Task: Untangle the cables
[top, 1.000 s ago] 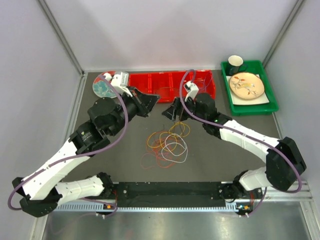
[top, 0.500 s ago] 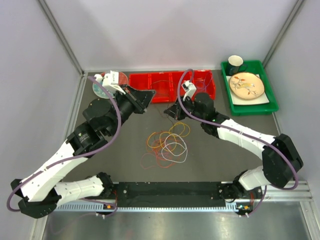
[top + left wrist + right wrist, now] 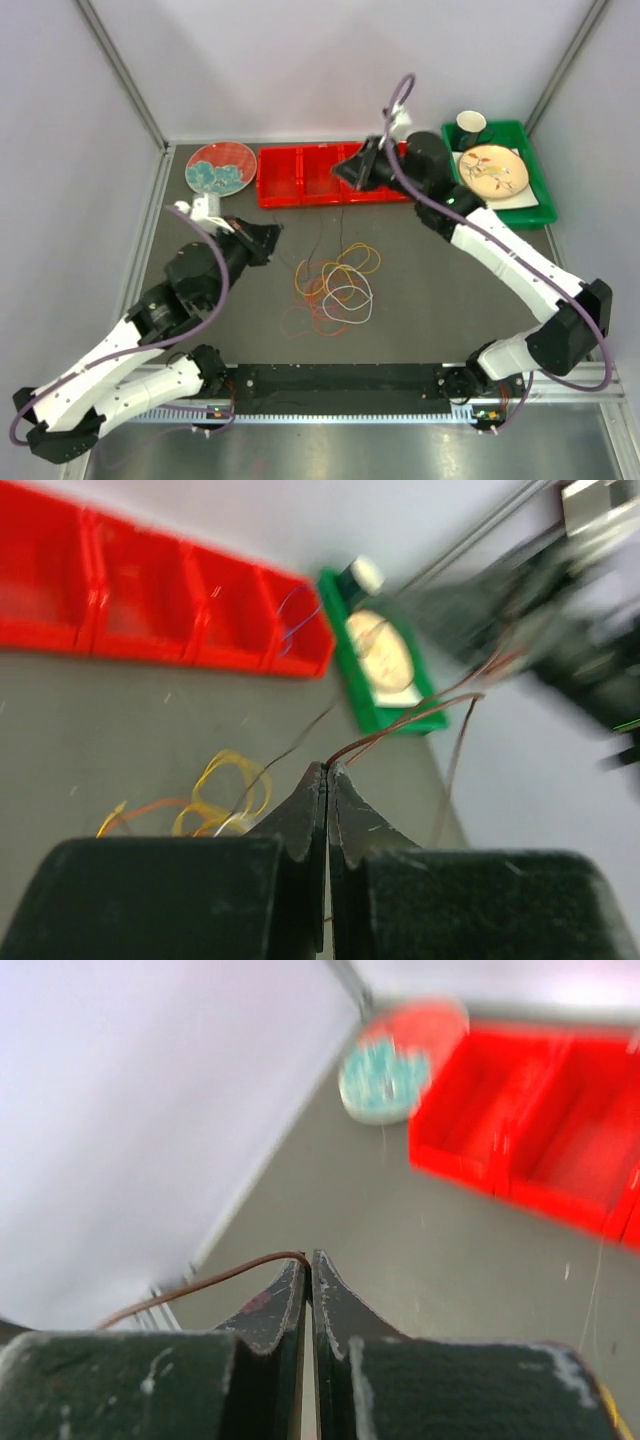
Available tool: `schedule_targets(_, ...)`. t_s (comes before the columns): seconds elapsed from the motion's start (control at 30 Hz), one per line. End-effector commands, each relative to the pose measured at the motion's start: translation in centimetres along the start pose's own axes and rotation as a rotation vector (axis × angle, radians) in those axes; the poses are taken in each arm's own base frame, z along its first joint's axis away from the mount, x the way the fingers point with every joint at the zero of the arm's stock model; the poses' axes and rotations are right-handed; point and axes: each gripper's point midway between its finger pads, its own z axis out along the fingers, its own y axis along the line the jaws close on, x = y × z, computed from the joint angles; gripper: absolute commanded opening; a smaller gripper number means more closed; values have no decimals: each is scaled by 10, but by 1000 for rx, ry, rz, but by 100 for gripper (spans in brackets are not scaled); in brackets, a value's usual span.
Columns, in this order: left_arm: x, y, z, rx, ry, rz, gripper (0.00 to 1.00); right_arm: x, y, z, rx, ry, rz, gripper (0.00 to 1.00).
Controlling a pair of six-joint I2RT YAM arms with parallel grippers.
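The cables (image 3: 335, 285) lie in loose orange, yellow, red and white loops at the middle of the table. My left gripper (image 3: 272, 236) hangs to their left, shut on a thin brown cable (image 3: 400, 728) that leaves its tips (image 3: 327, 766) and runs toward the right arm. My right gripper (image 3: 343, 170) is raised over the red bins (image 3: 300, 175), shut on the same brown cable (image 3: 200, 1282) at its tips (image 3: 308, 1257). The yellow loops (image 3: 225, 780) show below the left jaws.
A row of red bins (image 3: 540, 1150) stands at the back. A teal patterned plate (image 3: 220, 167) is at the back left. At the back right, a green tray (image 3: 530, 210) holds a painted plate (image 3: 493, 168) and a cup (image 3: 471, 125). Grey walls close in both sides.
My right gripper has shut on the brown cable and lifted away toward the back, over the red bins. My left gripper has drawn back toward the near left with its end.
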Motion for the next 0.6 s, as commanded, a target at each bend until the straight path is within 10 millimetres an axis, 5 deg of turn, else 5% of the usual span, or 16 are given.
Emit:
schedule_targets(0.0,63,36,24,-84,104,-10,0,-94,33,-39,-75,-165,58,0)
schedule_targets(0.2,117,47,69,-135,209,58,0,-132,47,-54,-146,-188,137,0)
schedule_targets(0.4,152,62,114,-221,284,108,0,-141,49,-59,-159,-189,176,0)
schedule_targets(0.57,166,73,123,-245,323,102,0,-150,54,-64,-182,-192,187,0)
